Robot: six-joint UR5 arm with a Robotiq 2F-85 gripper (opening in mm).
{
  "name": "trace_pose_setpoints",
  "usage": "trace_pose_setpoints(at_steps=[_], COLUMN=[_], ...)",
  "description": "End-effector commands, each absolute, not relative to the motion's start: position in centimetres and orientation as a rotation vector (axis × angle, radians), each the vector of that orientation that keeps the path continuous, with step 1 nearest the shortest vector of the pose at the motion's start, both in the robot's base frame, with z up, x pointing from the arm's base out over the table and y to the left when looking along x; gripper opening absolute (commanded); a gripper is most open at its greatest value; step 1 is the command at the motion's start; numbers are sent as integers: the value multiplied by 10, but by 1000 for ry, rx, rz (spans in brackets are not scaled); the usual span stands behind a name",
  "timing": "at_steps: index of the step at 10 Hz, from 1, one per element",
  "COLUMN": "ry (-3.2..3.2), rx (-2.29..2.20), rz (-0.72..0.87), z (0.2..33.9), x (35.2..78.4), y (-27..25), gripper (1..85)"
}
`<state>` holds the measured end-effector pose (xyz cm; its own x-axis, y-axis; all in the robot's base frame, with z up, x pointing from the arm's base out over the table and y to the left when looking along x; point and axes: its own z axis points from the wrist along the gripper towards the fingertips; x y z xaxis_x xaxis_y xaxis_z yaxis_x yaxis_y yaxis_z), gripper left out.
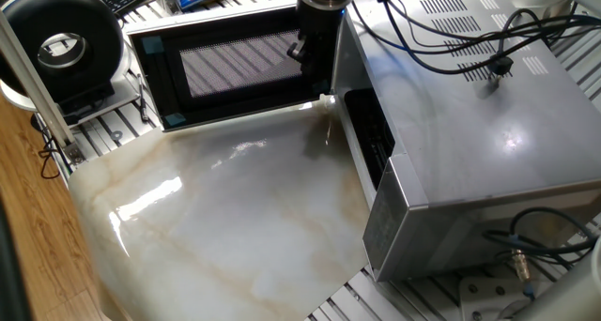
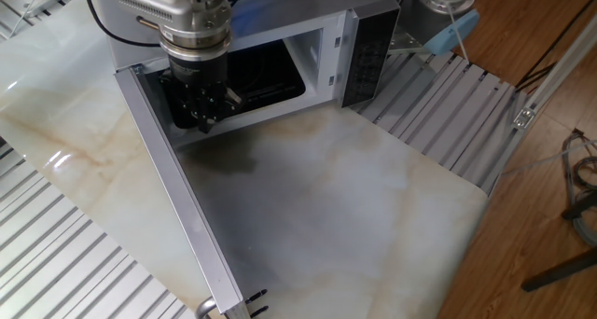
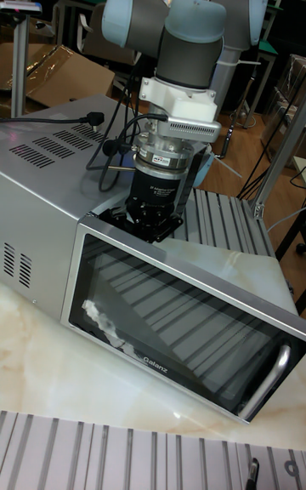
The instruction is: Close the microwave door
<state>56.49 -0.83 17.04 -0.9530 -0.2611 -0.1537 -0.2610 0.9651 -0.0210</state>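
The microwave is a large boxy oven of brushed silver metal with rows of vent slots on its top panel and black cables draped across it; it sits at one end of a glossy, marble-patterned tabletop veined in beige. The microwave door stands swung wide open, roughly at a right angle to the oven front: its inner face is a black frame around a fine mesh window, while the tall fixed view shows its outer face as silver with a dark glass pane and a curved vertical bar handle at the free end. The cavity is dark inside with white walls on its far side, and nothing can be made out in it. The gripper, black below a ribbed silver wrist, hangs in the corner where the door meets the oven, just in front of the cavity mouth near the hinge side; whether its fingers are spread or pressed together cannot be told. A round black-and-white device sits beyond the door's free end. The marble in front of the oven lies bare out to slatted aluminium rails at its edges.
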Motion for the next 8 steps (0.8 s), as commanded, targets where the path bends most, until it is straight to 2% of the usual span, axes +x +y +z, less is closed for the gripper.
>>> trace_pose_setpoints(at_steps=[1,8], ry=[2951,2944], rx=[-403,-435], rz=[4,-36], z=[171,172], x=[566,569], y=[-8,-13], gripper=[10,10])
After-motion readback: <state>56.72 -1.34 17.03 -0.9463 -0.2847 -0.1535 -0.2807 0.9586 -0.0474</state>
